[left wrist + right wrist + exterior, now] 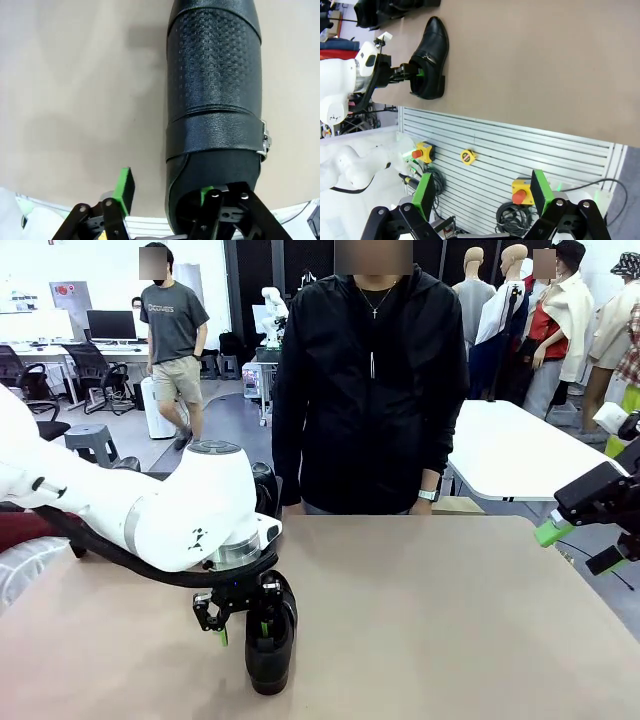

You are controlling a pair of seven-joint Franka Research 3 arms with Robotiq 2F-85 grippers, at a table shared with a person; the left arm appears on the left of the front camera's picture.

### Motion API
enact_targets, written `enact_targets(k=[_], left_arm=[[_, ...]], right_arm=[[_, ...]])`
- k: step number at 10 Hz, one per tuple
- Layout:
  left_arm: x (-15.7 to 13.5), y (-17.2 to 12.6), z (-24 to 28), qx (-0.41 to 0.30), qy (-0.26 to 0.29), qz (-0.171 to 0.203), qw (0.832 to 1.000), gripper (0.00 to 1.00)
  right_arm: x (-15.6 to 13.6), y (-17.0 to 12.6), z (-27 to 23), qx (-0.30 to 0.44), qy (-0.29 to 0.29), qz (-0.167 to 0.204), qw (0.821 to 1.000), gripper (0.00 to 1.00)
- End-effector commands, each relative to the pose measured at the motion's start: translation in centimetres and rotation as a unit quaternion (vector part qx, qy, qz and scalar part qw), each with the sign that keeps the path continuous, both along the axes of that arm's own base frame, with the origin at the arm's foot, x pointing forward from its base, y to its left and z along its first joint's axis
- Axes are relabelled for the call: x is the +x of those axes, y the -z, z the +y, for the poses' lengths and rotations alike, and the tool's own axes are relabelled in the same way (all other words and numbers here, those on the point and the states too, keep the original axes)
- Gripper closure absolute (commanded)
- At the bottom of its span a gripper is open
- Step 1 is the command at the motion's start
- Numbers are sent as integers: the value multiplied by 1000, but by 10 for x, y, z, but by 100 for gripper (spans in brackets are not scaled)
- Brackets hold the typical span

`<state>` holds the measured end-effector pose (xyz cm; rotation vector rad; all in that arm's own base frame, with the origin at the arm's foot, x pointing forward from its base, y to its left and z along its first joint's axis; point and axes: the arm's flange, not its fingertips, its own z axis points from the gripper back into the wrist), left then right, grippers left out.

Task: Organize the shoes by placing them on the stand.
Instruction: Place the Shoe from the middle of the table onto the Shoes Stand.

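Tan tabletop (450, 620) under black shoes (270, 645)

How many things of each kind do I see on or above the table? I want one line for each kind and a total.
Black shoes: at least 3
Grippers: 2, left gripper and right gripper
Total: at least 5

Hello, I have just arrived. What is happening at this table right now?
The left gripper is down at a black shoe on the near part of the table. One finger is inside the shoe's opening and the other is outside its wall, so it seems to be taking hold of it. The right gripper hangs open at the table's right edge, holding nothing. A person stands at the far side, watching.
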<state>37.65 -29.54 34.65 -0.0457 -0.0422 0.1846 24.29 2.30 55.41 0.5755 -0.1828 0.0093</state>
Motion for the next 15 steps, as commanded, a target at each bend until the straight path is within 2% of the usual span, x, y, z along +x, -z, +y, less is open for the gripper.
enact_targets(k=[1, 7, 8, 9, 10, 11, 12, 13, 14, 15], left_arm=[[1, -2, -3, 14, -10, -6, 1000, 100], [-9, -12, -1, 5, 11, -34, 999, 100], [-17, -22, 0, 6, 36, -39, 999, 100], [-31, -37, 2, 17, 102, -39, 994, 100], [-50, -53, 7, 37, 187, -23, 981, 100], [-68, -66, 11, 82, 262, -9, 962, 100], [-86, -79, 18, 94, 350, -1, 932, 100], [-100, -91, 28, 95, 407, -8, 909, 100], [-114, -108, 46, 81, 431, -39, 898, 100], [-124, -131, 70, 52, 422, -84, 901, 100]], right_arm=[[1, -4, -1, 12, -12, -6, 1000, 0], [1, -4, -1, 12, -12, -6, 1000, 0], [1, -4, -1, 12, -12, -6, 1000, 0], [1, -4, -1, 12, -12, -6, 1000, 0], [1, -4, -1, 12, -12, -6, 1000, 0], [1, -4, -1, 12, -12, -6, 1000, 0], [1, -4, -1, 12, -12, -6, 1000, 0], [1, -4, -1, 12, -12, -6, 1000, 0], [1, -4, -1, 12, -12, -6, 1000, 0], [1, -4, -1, 12, -12, -6, 1000, 0]])
